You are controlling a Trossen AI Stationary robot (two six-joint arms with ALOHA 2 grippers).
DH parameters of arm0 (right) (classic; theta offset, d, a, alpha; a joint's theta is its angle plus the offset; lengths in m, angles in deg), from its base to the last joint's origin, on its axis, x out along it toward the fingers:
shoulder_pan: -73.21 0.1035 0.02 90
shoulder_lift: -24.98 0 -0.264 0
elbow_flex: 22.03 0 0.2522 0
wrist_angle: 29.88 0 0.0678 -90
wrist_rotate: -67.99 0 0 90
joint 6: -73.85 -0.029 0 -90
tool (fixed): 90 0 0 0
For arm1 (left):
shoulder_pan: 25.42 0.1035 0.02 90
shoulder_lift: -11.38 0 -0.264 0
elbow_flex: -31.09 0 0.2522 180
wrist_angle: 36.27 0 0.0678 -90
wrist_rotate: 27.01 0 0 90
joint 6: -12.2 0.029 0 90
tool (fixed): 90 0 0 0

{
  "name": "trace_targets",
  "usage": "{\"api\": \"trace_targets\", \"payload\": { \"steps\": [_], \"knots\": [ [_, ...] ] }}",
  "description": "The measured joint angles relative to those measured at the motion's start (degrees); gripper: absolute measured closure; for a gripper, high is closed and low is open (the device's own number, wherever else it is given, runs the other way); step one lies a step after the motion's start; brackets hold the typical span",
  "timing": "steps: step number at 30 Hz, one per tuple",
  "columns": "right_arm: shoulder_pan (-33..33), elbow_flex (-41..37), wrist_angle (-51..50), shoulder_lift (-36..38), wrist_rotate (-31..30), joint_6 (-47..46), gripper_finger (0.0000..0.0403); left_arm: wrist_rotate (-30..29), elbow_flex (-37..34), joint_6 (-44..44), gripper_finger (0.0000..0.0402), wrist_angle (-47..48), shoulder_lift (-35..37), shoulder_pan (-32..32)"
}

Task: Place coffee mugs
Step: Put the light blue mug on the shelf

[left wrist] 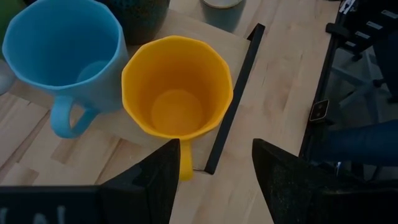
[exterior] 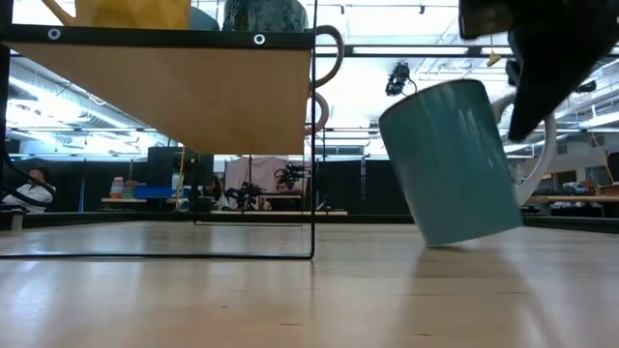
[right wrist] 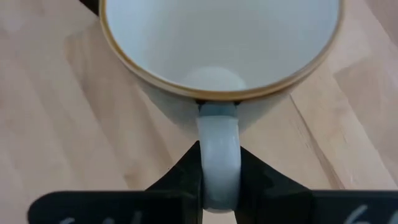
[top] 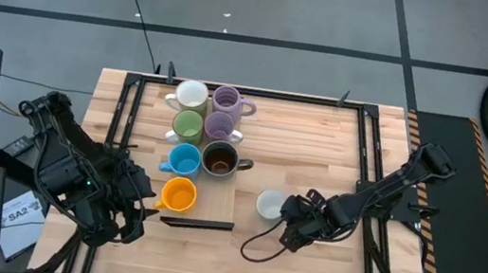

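Seven coffee mugs stand on a raised wooden board [top: 235,188] at the table's left: white [top: 191,94], two purple [top: 227,102] [top: 220,125], green [top: 187,126], blue [top: 183,160], dark brown [top: 220,159] and yellow [top: 178,194]. My left gripper [left wrist: 214,180] stands open at the board's near edge, with the yellow mug's handle [left wrist: 185,163] close beside one finger. To the right of the board is a pale mug [top: 270,204], white inside, with my right gripper [top: 289,221] shut on it. My right gripper pinches the pale mug's handle [right wrist: 219,158] between its two fingers, at the loop's outer bend. The fingers slant down from the table's right and near side. The mug [exterior: 455,159] is tilted, mouth up. Whether its lower edge [exterior: 430,242] rests on the table, I cannot tell.
A black bar [top: 198,223] lies along the board's near edge. A black cable [top: 253,245] loops out from my right gripper. Black frame rails [top: 371,154] run along the table's sides. Bare wood lies between the board and the right rail.
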Motion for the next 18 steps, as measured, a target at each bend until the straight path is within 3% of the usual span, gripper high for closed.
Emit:
{"api": "trace_targets", "payload": {
  "steps": [18],
  "knots": [
    [0.12, 10.25, -4.32, -0.02, -0.93, 5.38, 0.0347, 0.00, 0.00, 0.02, 0.0195, 0.02, 0.00, 0.00]
  ]
}}
